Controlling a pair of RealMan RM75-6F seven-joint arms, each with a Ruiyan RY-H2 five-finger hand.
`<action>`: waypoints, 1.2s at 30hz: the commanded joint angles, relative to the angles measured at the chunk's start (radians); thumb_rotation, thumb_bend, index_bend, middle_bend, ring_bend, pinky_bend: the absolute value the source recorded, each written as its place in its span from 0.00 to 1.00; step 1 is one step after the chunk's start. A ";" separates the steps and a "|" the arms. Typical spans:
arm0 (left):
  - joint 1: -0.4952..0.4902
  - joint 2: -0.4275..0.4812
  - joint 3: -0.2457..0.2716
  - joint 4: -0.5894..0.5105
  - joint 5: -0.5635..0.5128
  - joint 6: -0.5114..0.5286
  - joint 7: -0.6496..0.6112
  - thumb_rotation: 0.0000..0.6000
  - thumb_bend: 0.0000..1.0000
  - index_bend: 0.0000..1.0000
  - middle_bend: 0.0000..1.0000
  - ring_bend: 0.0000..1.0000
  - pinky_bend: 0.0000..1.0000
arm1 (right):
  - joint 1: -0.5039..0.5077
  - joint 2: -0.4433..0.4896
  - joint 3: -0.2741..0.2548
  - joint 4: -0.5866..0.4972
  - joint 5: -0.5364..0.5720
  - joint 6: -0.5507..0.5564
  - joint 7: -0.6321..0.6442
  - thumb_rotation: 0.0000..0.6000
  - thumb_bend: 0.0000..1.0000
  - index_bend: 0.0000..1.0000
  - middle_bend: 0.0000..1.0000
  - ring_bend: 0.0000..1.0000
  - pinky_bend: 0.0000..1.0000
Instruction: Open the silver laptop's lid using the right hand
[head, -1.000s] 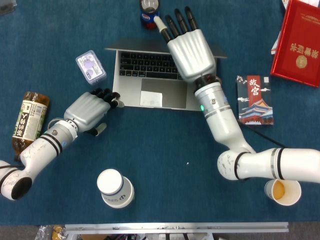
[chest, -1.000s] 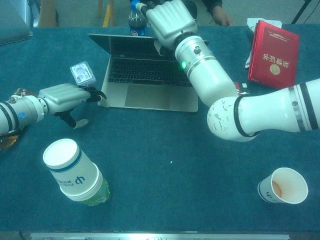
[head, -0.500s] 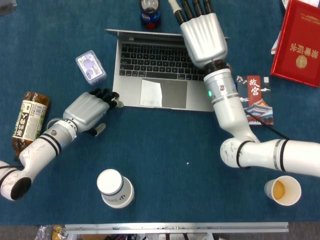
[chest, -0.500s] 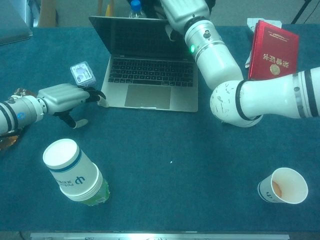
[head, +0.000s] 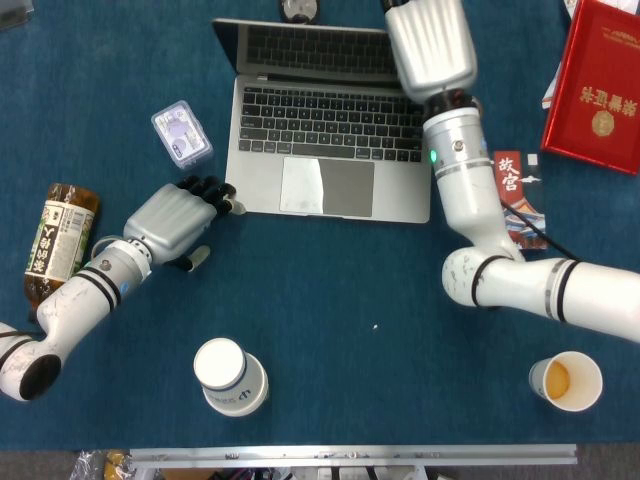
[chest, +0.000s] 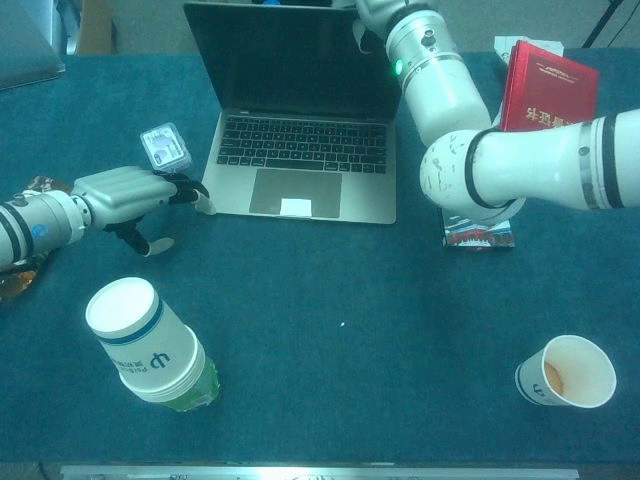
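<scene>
The silver laptop (head: 330, 150) stands open at the table's far middle, with its dark screen (chest: 285, 55) raised about upright and its keyboard (chest: 305, 145) bare. My right hand (head: 430, 45) is at the lid's upper right, back toward the head camera. Its fingers run past the frame's top edge, and nothing shows in its grasp. In the chest view only its wrist (chest: 415, 35) and a bit of the thumb show beside the screen. My left hand (head: 180, 222) lies on the table with its fingers curled, fingertips against the laptop's front left corner.
A small clear box (head: 182, 135) lies left of the laptop, with a tea bottle (head: 60, 240) further left. A white paper cup (head: 228, 375) stands at the front left and a cup of orange drink (head: 565, 382) at the front right. A red book (head: 600, 85) and a booklet (head: 520, 195) lie right.
The right hand has moved away from me and pushed the lid from partly open up to about upright. The left hand has stayed at the laptop's corner.
</scene>
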 joint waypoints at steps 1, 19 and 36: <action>0.000 0.000 0.001 0.001 -0.001 0.000 -0.001 0.97 0.42 0.17 0.09 0.05 0.06 | 0.005 -0.002 0.004 0.021 0.004 -0.002 0.004 1.00 0.40 0.09 0.13 0.00 0.05; -0.007 -0.008 0.003 0.006 -0.007 -0.005 0.008 0.97 0.42 0.17 0.09 0.05 0.06 | 0.015 -0.002 0.025 0.125 0.036 -0.004 -0.007 1.00 0.40 0.09 0.13 0.00 0.05; 0.019 0.073 -0.012 -0.091 -0.003 0.076 0.001 0.97 0.42 0.17 0.09 0.05 0.06 | -0.043 0.117 0.012 -0.188 -0.004 0.025 0.046 1.00 0.40 0.09 0.13 0.00 0.05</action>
